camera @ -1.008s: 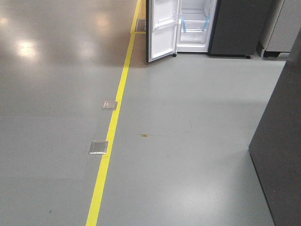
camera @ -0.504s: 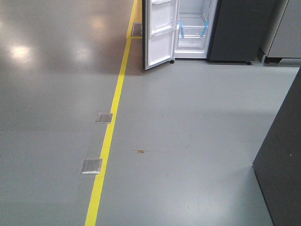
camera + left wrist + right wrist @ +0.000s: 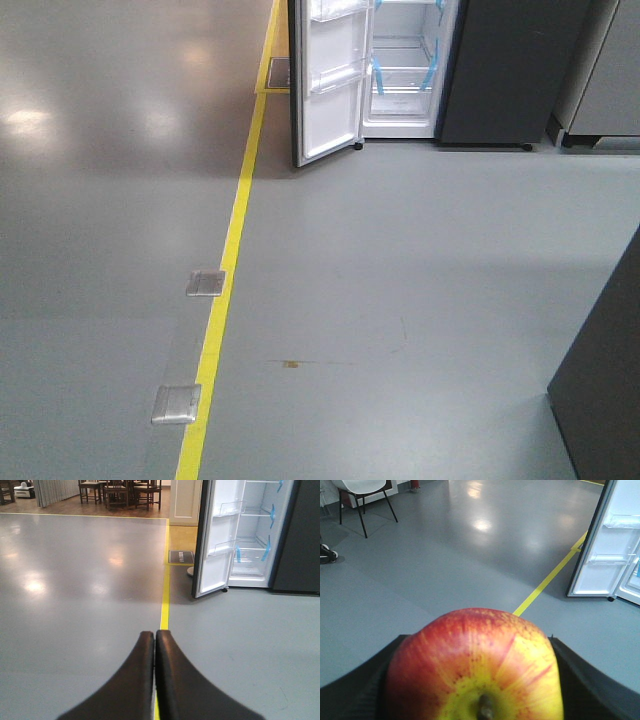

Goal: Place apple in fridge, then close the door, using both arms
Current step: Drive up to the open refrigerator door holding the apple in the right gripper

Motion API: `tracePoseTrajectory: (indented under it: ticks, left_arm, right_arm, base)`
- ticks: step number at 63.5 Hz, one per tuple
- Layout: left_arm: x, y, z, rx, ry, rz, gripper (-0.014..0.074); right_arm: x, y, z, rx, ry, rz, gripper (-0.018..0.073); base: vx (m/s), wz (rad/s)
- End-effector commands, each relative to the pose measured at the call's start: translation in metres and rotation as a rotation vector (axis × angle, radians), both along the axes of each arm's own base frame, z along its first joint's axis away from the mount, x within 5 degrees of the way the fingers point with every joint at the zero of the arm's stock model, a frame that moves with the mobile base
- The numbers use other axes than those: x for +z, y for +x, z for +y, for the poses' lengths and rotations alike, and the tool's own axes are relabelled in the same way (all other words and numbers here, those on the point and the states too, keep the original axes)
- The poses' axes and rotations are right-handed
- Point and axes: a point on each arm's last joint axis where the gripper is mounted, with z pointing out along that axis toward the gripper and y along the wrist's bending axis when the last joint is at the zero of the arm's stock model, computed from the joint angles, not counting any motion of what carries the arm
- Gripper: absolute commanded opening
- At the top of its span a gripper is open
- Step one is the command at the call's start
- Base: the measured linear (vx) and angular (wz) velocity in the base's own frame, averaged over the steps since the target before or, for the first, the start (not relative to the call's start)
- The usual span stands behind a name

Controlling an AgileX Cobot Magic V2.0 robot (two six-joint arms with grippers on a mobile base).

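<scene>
Our right gripper (image 3: 477, 647) clamps the apple (image 3: 472, 665), its stem facing the camera. Our left gripper (image 3: 154, 641) is pressed closed with nothing in it. Across the grey floor (image 3: 400, 280), the fridge (image 3: 400, 75) stands with its door (image 3: 330, 95) swung open beside a yellow line (image 3: 225, 270).

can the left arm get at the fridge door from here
Probably not yet. The left gripper is shut and empty, but the door stands open far across the floor, seemingly beyond arm's reach. Nothing lies between, so it likely takes driving closer first.
</scene>
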Motion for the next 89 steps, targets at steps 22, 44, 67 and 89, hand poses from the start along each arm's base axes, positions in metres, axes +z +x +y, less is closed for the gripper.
tracePoseTrajectory:
  ticks: [22,44,67,89]
  left_arm:
    - [-0.0008,0.0011,-0.002,-0.023,-0.005,-0.051,-0.0006]
    - [-0.0008,0.0011,-0.002,-0.023,-0.005,-0.051,-0.0006]
    - [-0.0008,0.0011,-0.002,-0.023,-0.005,-0.051,-0.0006]
    - [-0.0008,0.0011,-0.002,-0.023,-0.005,-0.051,-0.0006]
  right_arm:
    - [0.0089,-0.0071,0.0028,0.016,0.027,-0.048,-0.0003]
    - [0.0089,-0.0071,0.0028,0.016,0.027,-0.048,-0.0003]
    - [0.0089,-0.0071,0.0028,0.016,0.027,-0.048,-0.0003]
    - [0.0089,-0.0071,0.0028,0.016,0.027,-0.048,-0.0003]
  base:
    - [0.3,0.01]
    - [0.31,0.0]
    - [0.32,-0.05]
    - [0.32,-0.03]
